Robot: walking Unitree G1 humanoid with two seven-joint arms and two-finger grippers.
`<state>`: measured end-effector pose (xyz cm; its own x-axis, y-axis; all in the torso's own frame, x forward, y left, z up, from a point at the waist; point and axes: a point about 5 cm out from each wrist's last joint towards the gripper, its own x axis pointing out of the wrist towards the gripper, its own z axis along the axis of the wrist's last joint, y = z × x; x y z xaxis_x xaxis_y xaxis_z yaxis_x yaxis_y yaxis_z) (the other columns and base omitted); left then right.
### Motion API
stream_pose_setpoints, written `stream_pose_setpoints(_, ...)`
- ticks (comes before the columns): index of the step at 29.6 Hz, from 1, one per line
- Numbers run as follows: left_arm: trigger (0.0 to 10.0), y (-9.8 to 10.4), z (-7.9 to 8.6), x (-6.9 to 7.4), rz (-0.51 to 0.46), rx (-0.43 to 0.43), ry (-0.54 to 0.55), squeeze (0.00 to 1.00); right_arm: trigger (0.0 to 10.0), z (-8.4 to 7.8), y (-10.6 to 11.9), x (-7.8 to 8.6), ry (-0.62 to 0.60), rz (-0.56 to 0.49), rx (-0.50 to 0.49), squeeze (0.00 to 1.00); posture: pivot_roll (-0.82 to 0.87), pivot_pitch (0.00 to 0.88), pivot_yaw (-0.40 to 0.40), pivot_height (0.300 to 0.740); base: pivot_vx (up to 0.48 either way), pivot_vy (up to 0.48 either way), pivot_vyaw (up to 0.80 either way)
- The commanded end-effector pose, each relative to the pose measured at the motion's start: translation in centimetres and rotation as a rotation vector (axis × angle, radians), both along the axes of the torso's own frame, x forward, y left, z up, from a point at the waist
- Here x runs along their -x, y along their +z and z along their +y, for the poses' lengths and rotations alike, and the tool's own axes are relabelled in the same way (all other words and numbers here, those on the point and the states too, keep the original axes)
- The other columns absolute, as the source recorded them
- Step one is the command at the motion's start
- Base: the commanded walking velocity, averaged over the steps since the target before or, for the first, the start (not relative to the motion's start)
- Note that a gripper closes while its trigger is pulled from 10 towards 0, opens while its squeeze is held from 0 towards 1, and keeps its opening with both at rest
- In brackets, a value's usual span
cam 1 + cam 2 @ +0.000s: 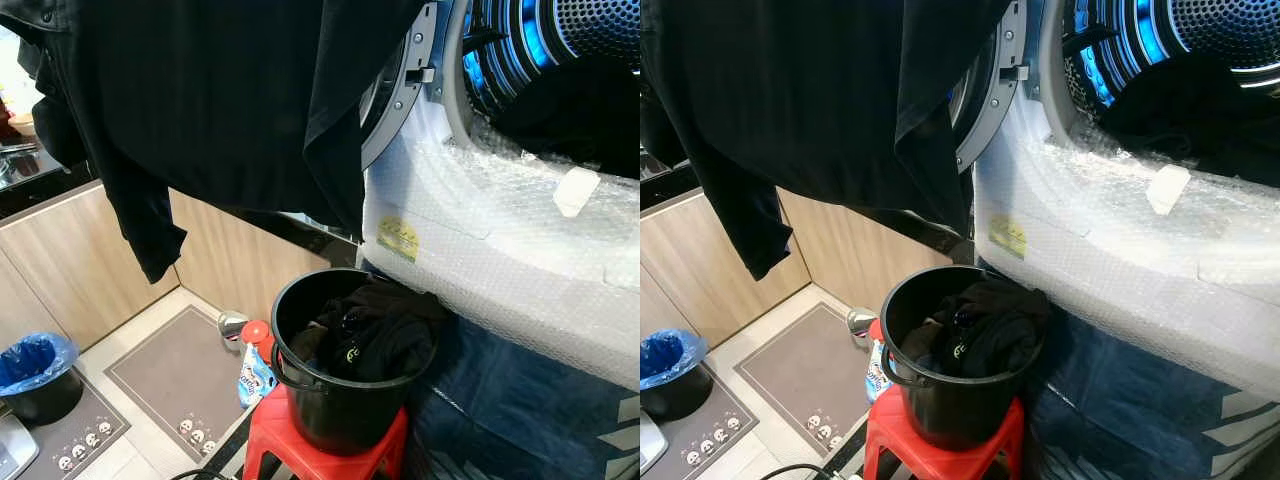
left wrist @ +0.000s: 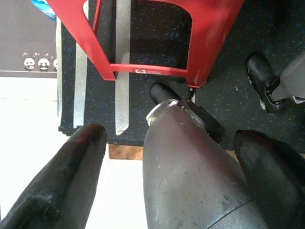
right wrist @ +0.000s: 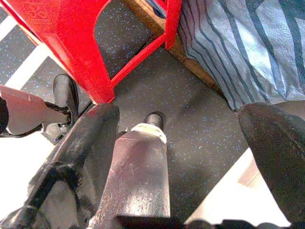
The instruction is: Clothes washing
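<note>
Clothes (image 1: 375, 330) in the bucket (image 1: 340, 410) looked soft, limp, best pinched at a fold; both tools hung spread, empty.

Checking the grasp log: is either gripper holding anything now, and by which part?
Nothing is held. The left gripper and right gripper both hang open, pointing at the floor beside the red stool.
</note>
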<state>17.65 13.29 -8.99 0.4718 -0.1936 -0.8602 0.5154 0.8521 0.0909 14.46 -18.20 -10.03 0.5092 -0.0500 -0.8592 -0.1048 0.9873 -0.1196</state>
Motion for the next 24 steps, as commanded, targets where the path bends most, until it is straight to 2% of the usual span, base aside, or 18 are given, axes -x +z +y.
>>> stream_pose_setpoints(1, 10.0, -0.35, 0.21, 0.71, 0.034, -0.009, 0.011, 0.0, 10.0, 0.01, -0.03, 0.11, -0.001, 0.0, 0.005, 0.0, -0.11, 0.0, 0.054, 0.74, 0.0, 0.0, 0.0)
stream_pose_setpoints(24, 10.0, -0.76, 0.46, 1.63, 0.058, -0.04, -0.005, 0.0, 10.0, -0.07, -0.03, 0.13, 0.025, 0.001, 0.031, 0.0, -0.11, 0.0, 0.052, 0.74, 0.0, 0.0, 0.0)
